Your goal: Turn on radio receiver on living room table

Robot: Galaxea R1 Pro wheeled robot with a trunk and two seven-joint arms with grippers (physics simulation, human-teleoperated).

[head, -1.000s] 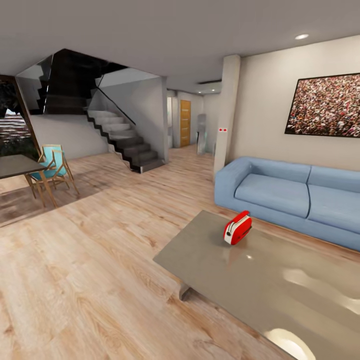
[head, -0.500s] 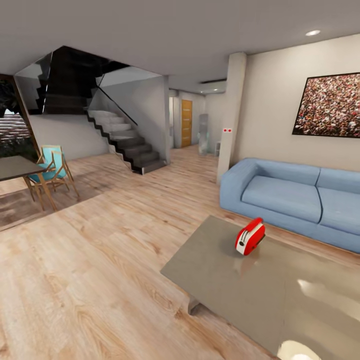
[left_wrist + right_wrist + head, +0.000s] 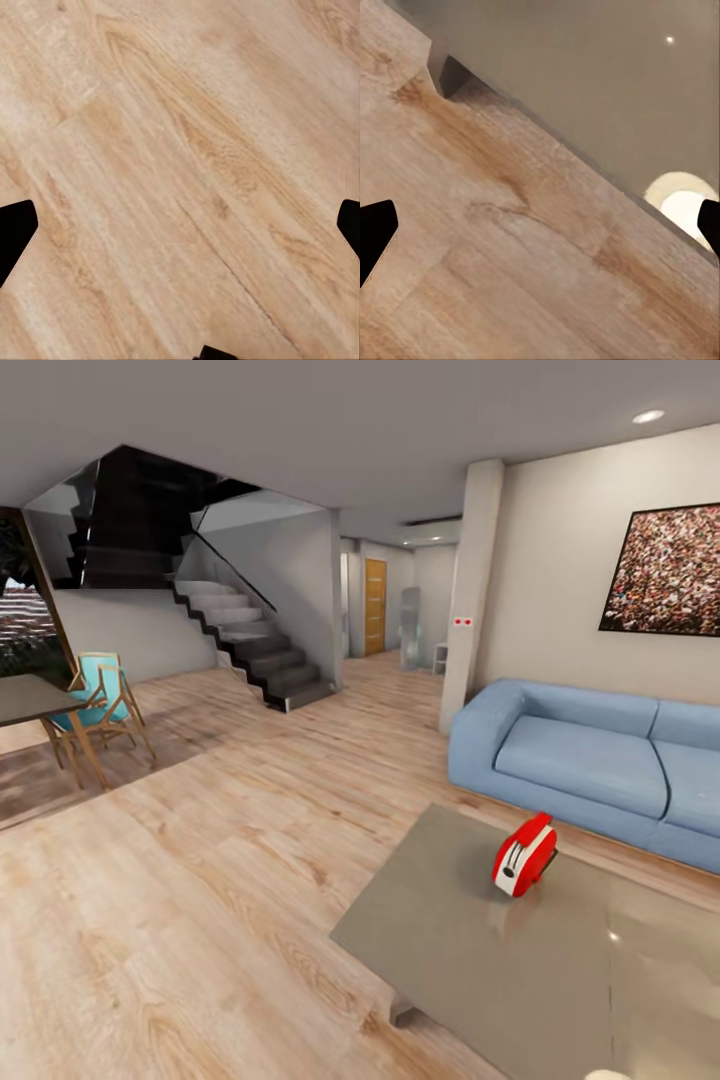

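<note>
The radio receiver stands on its edge on the glossy grey table, towards the table's far side and near the blue sofa, well apart from both grippers, which hang low by the robot's base. It looks like a small, stiff, light box, red with a white-grey end face; on that slick top it would probably slide or tip under a sideways push, so I judge that the switch or dial wants a short, square press with the body braced, or a hold across its narrow red sides. The dial and the wire handle are too small to make out here. The left gripper is spread wide, its dark fingertips at opposite edges of its wrist view, with nothing between them and bare wood plank floor beneath. The right gripper is just as wide and empty, over floor just beside the table's edge and one table leg. Further off are the staircase, a blue chair and the framed crowd picture.
</note>
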